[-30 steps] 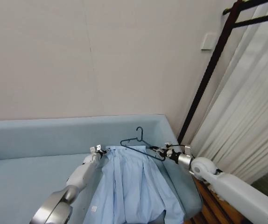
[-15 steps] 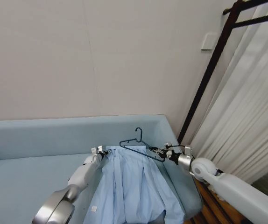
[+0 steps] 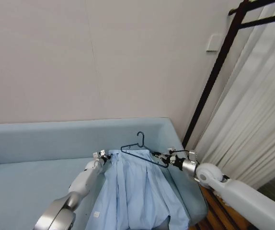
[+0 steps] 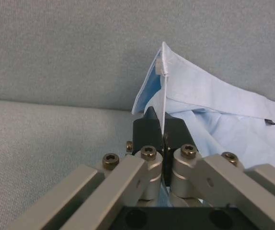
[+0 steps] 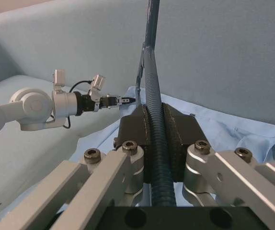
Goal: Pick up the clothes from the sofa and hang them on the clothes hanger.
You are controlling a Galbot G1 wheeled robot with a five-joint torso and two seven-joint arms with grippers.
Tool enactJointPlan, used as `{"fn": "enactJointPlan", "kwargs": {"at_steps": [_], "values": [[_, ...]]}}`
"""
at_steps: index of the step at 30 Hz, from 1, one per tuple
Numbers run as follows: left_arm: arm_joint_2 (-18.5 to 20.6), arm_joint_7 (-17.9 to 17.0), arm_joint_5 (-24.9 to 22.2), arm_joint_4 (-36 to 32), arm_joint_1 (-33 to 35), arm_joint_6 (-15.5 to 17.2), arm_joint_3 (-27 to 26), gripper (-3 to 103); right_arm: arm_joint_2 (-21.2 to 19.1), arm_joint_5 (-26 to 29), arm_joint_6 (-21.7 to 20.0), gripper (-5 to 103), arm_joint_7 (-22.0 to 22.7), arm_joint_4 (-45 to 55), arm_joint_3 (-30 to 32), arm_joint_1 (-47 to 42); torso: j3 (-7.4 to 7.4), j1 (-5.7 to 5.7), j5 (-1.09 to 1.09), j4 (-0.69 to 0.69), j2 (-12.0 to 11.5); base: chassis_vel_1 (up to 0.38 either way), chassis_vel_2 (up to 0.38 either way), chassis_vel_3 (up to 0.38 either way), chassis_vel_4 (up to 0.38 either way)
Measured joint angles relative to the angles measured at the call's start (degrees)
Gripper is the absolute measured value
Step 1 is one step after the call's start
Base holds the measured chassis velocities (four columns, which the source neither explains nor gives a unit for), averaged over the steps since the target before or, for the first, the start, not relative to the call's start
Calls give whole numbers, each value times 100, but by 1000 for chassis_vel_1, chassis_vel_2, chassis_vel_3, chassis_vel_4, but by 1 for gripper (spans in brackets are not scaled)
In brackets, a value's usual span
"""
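Note:
A light blue shirt lies spread on the right end of the pale blue sofa, its collar end toward the backrest. My left gripper is shut on the shirt's collar edge, which stands up between the pads. My right gripper is shut on the shoulder of a dark blue hanger, holding it just above the collar with the hook upward. In the right wrist view the hanger's arm runs between the pads and the left gripper shows farther off.
A dark clothes rack pole leans up at the right, next to white curtains. The sofa's backrest runs behind the shirt, under a plain wall. The sofa's right armrest borders the shirt.
The right gripper has carried the hanger a little to the left, over the collar. The left gripper has closed again on the collar in nearly the same place.

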Motion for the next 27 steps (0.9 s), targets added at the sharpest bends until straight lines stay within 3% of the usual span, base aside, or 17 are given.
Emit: {"fn": "enactJointPlan", "kwargs": {"at_steps": [5, 9, 11, 14, 22, 24, 27], "values": [[50, -132, 12, -310, 65, 5, 39, 0, -22, -4, -20, 9, 34, 3, -15, 31, 0, 0, 0, -2, 0, 0, 0, 0, 0], [319, -322, 15, -1186, 283, 51, 281, 0, -42, 17, -106, 9, 1, -130, -240, 222, 0, 0, 0, 0, 0, 0, 0, 0, 0], [368, -334, 14, -1317, 312, 66, 320, 0, -40, 20, -122, 9, -17, -155, -269, 242, 0, 0, 0, 0, 0, 0, 0, 0, 0], [768, -467, -92, -2265, 485, 187, 580, 0, -18, 91, -238, 9, -96, -265, -410, 293, 1, 0, 0, 0, 0, 0, 0, 0, 0], [1391, -650, -235, -3553, 601, 331, 869, 0, 36, 350, -344, 9, -197, -332, -432, 271, 0, 0, -1, -2, 0, 0, 0, 0, 0], [1645, -733, -250, -4123, 646, 427, 966, 0, 178, 429, -382, 9, -203, -435, -461, 338, 0, 0, 0, 1, 0, 0, 0, 0, 0], [1762, -826, -304, -4439, 672, 501, 1023, 0, 341, 490, -400, 9, -185, -567, -505, 404, 0, 0, -1, 0, 0, 0, 0, 0, 0]]}}
